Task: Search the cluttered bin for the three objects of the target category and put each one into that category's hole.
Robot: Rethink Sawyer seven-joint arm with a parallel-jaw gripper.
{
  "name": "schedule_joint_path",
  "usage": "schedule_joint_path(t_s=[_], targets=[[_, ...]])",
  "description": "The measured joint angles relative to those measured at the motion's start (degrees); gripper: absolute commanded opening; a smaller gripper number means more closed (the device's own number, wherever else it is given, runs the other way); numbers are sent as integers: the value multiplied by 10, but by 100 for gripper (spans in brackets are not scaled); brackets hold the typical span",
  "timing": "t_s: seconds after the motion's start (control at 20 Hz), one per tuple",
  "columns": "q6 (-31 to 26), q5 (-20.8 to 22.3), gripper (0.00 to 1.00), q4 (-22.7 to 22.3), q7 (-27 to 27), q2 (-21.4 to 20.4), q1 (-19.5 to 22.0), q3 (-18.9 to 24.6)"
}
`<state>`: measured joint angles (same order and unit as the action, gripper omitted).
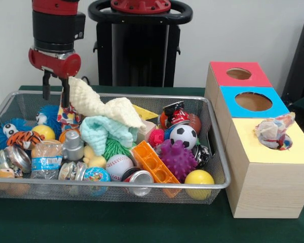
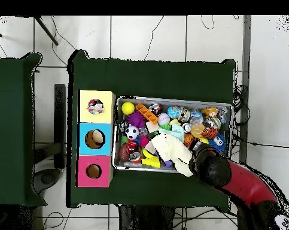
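The wire mesh bin (image 1: 116, 188) is full of toys; it also shows in the overhead view (image 2: 173, 99). My gripper (image 1: 56, 93) hangs open over the bin's far left corner, its fingers (image 1: 65, 95) apart. Just below it lies a white spotted cloth (image 1: 67, 117), next to the cream knitted cloth (image 1: 99, 105); I cannot tell if a finger touches it. Another spotted cloth (image 1: 273, 132) sits bunched in the yellow box's hole (image 1: 285, 143), also seen from overhead (image 2: 96, 108). In the overhead view the arm (image 2: 213, 168) hides the gripper's fingers. No third spotted cloth shows.
The blue box (image 1: 253, 101) and the red box (image 1: 239, 74) stand behind the yellow box (image 1: 266, 172). The bin holds a mint fluffy cloth (image 1: 104, 131), balls, cans, an orange block (image 1: 154, 164) and a purple spiky ball (image 1: 176, 159).
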<state>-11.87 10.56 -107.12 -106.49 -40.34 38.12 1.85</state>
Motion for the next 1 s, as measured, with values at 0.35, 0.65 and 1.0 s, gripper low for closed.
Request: schedule_joint_path(t_s=[0.35,0.65,1.0], targets=[[63,-1,100,-11,0,25,-5,-19],[100,-6,100,-27,-1,45,-18,-32],[101,-10,100,-40,-1,55,-19,-32]])
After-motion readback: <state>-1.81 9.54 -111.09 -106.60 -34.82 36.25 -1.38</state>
